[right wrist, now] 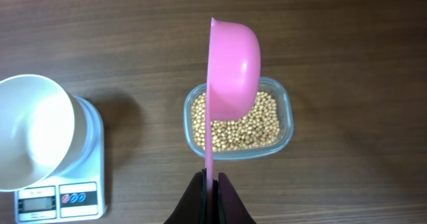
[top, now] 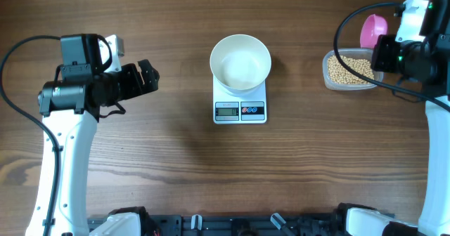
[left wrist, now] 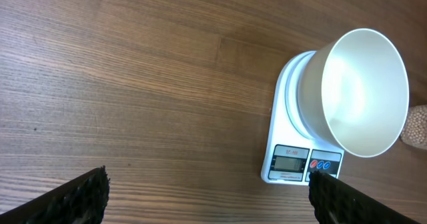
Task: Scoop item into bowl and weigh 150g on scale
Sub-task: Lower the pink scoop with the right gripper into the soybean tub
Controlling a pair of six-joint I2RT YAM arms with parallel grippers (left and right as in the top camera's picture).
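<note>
to the left of the scale (top: 240,104), well apart from it, your left gripper (top: 150,76) hangs with its fingers spread wide and nothing between them, pointing toward the scale. on the scale's platform sits the bowl (top: 240,62), upright and, as far as the overhead view shows, with no beans in it; the display is too small to read. to the right of the scale, apart from it, lies the clear tub (right wrist: 285,117) with the beans (right wrist: 247,127) spread across its bottom. further right of the scale is your right gripper (right wrist: 210,184), fingers pressed together on the thin handle of the pink scoop (right wrist: 233,57). the scoop's long axis runs straight out from the fingers, crossing the tub the short way, with the cup at the far end turned on its edge and its mouth facing the scale. it hangs above the beans, not in them. so the beans lie just under the cup, the bowl lies scale-ward of it, and your right arm is much the nearer. i judge the next move is a roll and dip into the tub.
</note>
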